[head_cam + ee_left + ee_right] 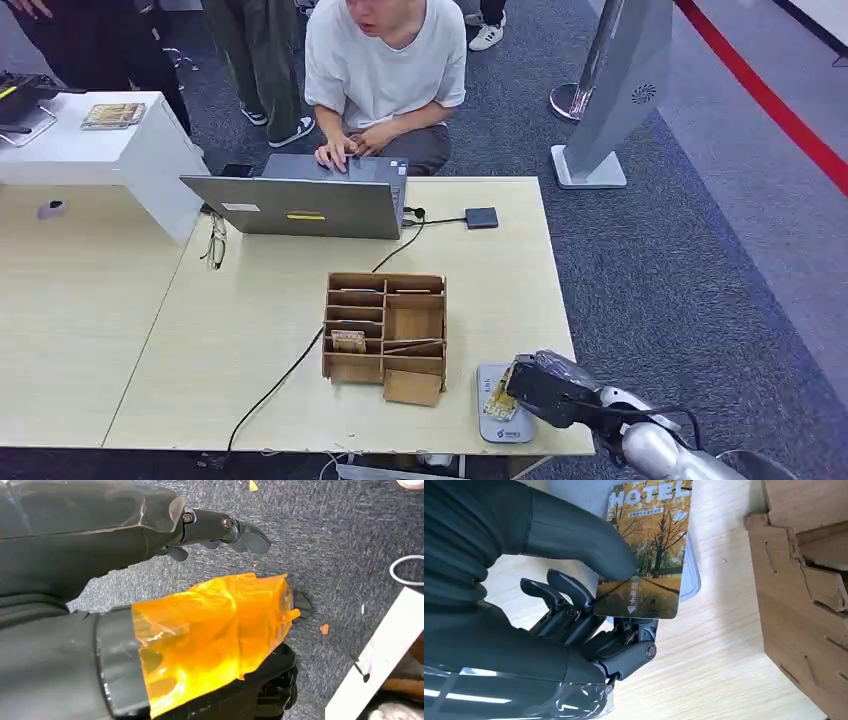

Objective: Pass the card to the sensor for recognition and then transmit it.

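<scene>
Card sits pinched between thumb and fingers of the right hand, held over the grey sensor pad beside the wooden organizer, its long axis running away from the palm. Left hand hangs over carpet, fingers loosely apart, holding nothing.

You've got grey-blue carpet with a red stripe running across the far right corner. Pale wood worktop sits centre, a second one butted against its left side, a white counter behind that. A grey kiosk stand is on the carpet at right. Light is even, indoor.
</scene>
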Controlling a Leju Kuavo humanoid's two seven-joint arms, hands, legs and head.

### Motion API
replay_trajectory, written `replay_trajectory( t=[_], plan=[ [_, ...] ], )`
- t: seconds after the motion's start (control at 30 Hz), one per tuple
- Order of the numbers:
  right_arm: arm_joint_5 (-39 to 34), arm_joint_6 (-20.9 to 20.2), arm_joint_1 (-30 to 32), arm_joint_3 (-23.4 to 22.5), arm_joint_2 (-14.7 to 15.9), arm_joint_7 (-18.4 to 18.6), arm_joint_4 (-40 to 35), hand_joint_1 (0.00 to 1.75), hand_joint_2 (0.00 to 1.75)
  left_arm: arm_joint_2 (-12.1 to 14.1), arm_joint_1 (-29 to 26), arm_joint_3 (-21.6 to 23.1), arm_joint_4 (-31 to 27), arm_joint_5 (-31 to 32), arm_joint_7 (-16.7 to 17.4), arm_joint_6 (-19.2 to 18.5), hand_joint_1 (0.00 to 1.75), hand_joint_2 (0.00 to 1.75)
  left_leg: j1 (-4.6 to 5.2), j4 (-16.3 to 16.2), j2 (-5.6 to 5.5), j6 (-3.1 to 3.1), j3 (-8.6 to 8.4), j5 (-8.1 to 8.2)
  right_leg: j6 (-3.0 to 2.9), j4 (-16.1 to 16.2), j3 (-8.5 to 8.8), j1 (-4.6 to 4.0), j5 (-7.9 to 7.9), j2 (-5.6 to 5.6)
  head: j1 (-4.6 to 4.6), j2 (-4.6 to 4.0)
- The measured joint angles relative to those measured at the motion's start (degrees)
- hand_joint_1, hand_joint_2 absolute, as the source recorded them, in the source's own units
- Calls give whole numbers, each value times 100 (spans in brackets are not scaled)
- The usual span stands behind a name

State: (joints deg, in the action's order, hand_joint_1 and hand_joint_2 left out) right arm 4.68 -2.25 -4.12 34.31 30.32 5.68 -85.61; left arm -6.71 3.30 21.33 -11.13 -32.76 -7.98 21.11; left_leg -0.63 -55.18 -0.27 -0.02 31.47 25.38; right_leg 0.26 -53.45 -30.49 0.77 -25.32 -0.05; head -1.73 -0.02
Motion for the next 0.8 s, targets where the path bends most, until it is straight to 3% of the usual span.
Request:
replay_trajectory(
  t=[0.53,0.8],
  plan=[
    [1023,411,-336,282,-295,455,264,175,175,-46,38,-13,0,-15,72,5,0,0,0,0,0,0,-1,0,0,0,1,0,0,0,0,0],
    [1292,466,-368,352,-352,514,324,175,175,-46,43,-57,0,-24,88,2,0,0,0,0,0,0,-1,0,0,0,1,0,0,0,0,0]
  ],
)
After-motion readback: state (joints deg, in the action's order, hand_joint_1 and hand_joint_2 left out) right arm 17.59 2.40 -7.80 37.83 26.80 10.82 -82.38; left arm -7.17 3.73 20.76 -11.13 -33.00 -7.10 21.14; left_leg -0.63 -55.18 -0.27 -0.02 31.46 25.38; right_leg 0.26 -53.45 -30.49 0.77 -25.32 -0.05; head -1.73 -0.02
